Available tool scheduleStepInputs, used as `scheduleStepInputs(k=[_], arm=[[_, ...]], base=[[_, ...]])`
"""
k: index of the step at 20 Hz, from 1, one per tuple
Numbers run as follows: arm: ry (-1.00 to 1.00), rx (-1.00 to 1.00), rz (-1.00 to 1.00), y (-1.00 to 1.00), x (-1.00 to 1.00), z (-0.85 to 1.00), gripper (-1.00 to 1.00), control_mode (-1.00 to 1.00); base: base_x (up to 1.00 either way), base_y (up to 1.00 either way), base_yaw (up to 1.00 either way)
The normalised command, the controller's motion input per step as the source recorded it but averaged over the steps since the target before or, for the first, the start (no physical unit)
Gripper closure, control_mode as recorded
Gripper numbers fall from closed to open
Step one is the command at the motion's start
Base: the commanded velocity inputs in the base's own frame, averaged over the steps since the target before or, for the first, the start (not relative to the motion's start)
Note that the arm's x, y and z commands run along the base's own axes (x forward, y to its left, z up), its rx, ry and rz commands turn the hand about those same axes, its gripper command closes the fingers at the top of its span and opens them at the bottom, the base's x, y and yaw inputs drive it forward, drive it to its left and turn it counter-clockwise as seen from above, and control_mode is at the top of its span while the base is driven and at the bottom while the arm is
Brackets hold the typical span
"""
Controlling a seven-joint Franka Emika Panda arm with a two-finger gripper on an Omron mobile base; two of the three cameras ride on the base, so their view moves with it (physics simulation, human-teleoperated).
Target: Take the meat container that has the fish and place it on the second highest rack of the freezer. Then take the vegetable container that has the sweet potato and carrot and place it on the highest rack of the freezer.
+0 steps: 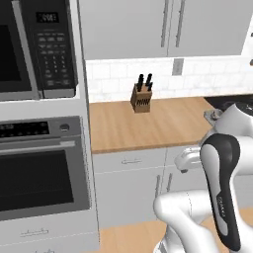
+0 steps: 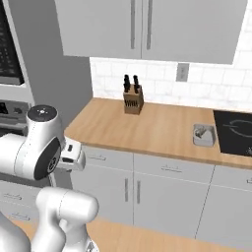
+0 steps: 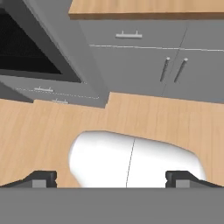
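- Two fingers stand wide apart with nothing between them, pointing down at the wood floor in front of the lower cabinets.
- No grasp has begun, I judge: the meat container sits on the counter, well right of the knife block and just beside the black cooktop; what lies in it is too small to tell.
- Risk: the folded arm must swing up and right past the counter's edge, and could clip it.
- Risk: a shallow tray could tilt in a pinch and spill.
- Left of the knife block stand the oven and microwave, which crowd a swing that way.
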Motion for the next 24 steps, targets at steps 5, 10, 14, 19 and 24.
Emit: scheduleStepInputs(k=[5,10,14,19,24], arm=[[0.00,0.00,0.00,0.00,0.00,0.00,-1.00,1.00],[0.00,0.00,0.00,0.00,0.00,0.00,-1.00,1.00],[0.00,0.00,0.00,0.00,0.00,0.00,-1.00,1.00],[0.00,0.00,0.00,0.00,0.00,0.00,-1.00,1.00],[0.00,0.09,-0.05,-0.12,0.34,0.00,-1.00,-1.00]], base=[[0.51,-0.74,0.00],[0.08,-0.80,0.02],[0.05,-0.80,0.06],[0.25,-0.67,0.01],[0.14,-0.14,0.00]])
